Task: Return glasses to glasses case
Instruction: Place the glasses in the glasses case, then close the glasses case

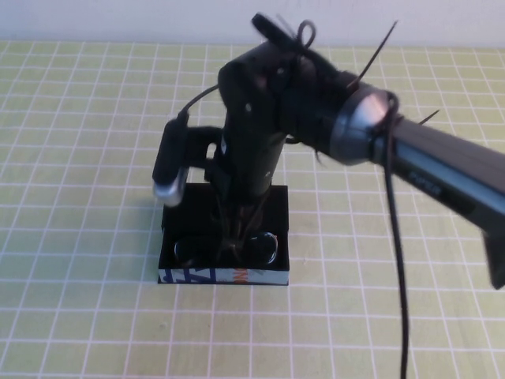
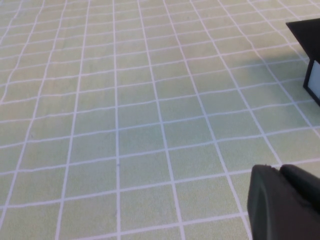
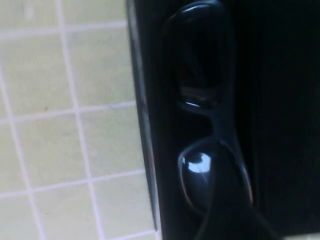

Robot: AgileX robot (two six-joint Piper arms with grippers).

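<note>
The black glasses [image 1: 270,246] lie flat inside the black glasses case [image 1: 197,276], lenses toward its blue, white and orange front edge. My right gripper [image 1: 237,241] is above the case, over the bridge, open, gripping nothing. In the right wrist view both dark lenses of the glasses [image 3: 205,75] show against the case floor [image 3: 285,100], and one dark finger [image 3: 225,215] overlaps the nearer lens. My left gripper [image 2: 280,172] is shut and hovers over bare cloth, away from a corner of the case [image 2: 310,50].
A green tablecloth [image 1: 79,197] with a white grid covers the whole table. The right arm [image 1: 442,170] comes in from the right, and its black cable [image 1: 398,268] hangs down over the cloth.
</note>
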